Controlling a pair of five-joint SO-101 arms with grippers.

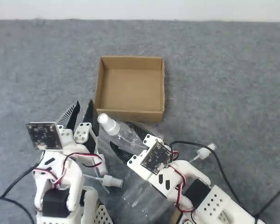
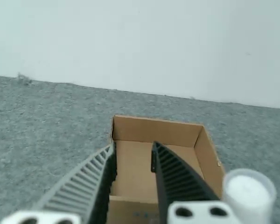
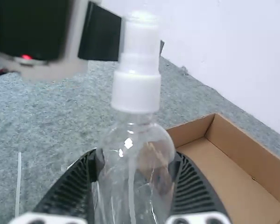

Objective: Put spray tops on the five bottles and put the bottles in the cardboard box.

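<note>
My right gripper [image 1: 127, 139] [image 3: 134, 161] is shut on a clear plastic bottle [image 1: 123, 130] [image 3: 133, 154] with a white spray top [image 1: 106, 121] [image 3: 136, 70] on its neck. The bottle is tilted, its top toward the near wall of the cardboard box [image 1: 130, 113] [image 3: 233, 154]. My left gripper [image 1: 84, 104] [image 2: 133, 148] stands open and holds nothing, just left of the spray top and in front of the box [image 2: 156, 128], whose inside is bare. The spray top [image 2: 248, 191] shows beside its finger. Another clear bottle [image 1: 140, 191] lies between the arms.
Two loose white spray tops with thin tubes lie on the grey carpet, one [image 1: 110, 180] by the left arm's base, the other [image 1: 206, 151] right of the right arm. Black cables run past both arms. Open carpet surrounds the box.
</note>
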